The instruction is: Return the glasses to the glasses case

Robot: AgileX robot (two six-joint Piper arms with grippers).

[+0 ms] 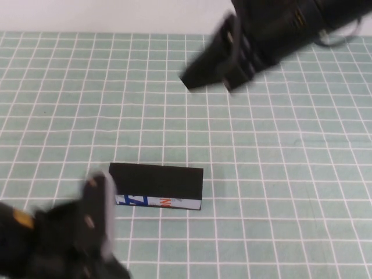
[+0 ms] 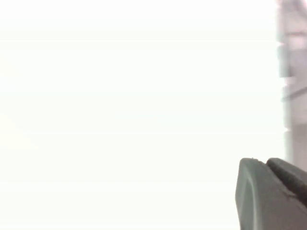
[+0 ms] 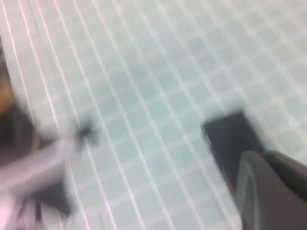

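The glasses case lies shut on the green grid mat, near the middle front, with its white printed edge facing me. It also shows in the right wrist view as a dark block. The glasses are not in view. My left gripper is at the front left, just left of the case and apart from it. My right gripper is raised over the far part of the mat, well away from the case. Both are blurred. The left wrist view is washed out white.
The green grid mat covers the table, with a pale wall strip along the far edge. Nothing else lies on it.
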